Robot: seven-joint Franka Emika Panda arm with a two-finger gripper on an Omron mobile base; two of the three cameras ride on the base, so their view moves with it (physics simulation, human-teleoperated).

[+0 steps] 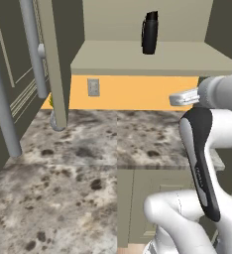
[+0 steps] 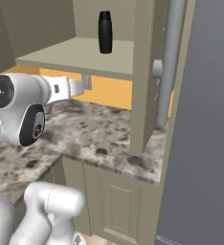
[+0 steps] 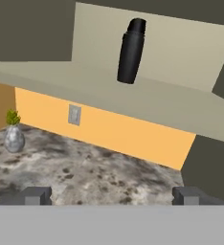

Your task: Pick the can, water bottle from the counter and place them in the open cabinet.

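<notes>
Water bottle (image 3: pixel 131 51) stood upright on the cabinet (image 3: pixel 147 103) shelf, long axis vertical, cap up, base down on the shelf, apparently already placed. Gripper (image 3: pixel 111 195) hung empty below and in front of the shelf, over the counter (image 3: pixel 85 172), fingertips (image 3: pixel 36 195) spread wide. Best drawn back level from here, clear of the shelf edge (a nudge could tip so tall a bottle), then turned toward the can, not visible from here. Small vase (image 3: pixel 14 136) with a green sprig sat at the wall, well apart from the gripper.
</notes>
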